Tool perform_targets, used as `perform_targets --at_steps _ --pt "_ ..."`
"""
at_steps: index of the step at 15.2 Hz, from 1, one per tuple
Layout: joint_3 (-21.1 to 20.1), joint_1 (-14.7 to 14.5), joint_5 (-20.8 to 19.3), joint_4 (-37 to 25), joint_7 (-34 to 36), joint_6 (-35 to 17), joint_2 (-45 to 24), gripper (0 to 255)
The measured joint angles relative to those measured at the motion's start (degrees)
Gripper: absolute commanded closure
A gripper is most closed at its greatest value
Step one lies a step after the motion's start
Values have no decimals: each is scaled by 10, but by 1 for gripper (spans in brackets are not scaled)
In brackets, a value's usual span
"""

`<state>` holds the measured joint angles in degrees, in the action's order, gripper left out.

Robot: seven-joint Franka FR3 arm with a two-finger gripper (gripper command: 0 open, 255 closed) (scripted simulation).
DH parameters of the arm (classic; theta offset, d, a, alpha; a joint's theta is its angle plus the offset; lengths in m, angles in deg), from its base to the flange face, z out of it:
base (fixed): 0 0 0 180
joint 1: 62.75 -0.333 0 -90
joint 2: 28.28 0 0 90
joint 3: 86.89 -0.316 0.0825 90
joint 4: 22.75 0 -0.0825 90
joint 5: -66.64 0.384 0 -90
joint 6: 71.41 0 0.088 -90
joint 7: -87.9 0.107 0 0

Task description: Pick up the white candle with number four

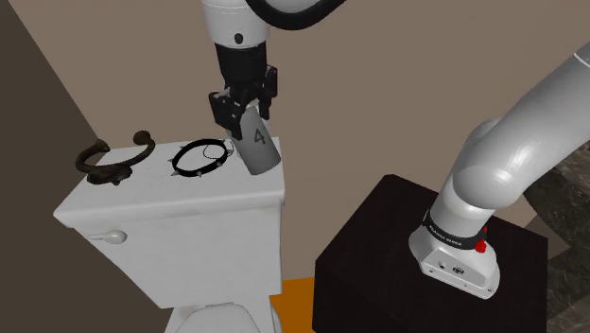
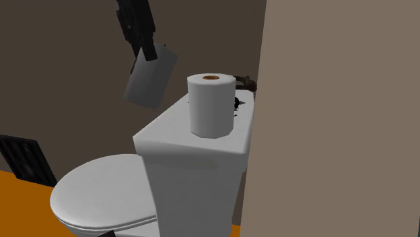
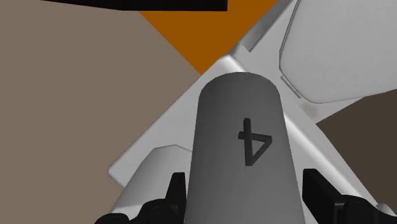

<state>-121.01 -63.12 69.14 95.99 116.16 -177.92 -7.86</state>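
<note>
The candle (image 1: 258, 145) is a grey tapered cylinder with a dark number 4 on its side. My gripper (image 1: 240, 112) is shut on its upper part and holds it tilted. In the second exterior view the candle (image 2: 151, 78) hangs in the air beside and above the toilet tank (image 2: 195, 138), under my gripper (image 2: 149, 51). In the wrist view the candle (image 3: 245, 149) sits between my two black fingers (image 3: 175, 191), its 4 facing the camera.
On the white tank lid (image 1: 161, 199) lie a black spiked ring (image 1: 199, 157) and a brown curved piece (image 1: 112, 163). A toilet paper roll (image 2: 212, 104) stands on the tank. A wall (image 2: 336, 114) is close by. The dark stand (image 1: 378, 274) is at the lower right.
</note>
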Motion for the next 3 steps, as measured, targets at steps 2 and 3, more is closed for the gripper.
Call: perform_targets --at_steps 2,3 --pt "2 2 -2 -17 -2 14 -2 255" --pt "2 2 -2 -23 -3 20 -3 255"
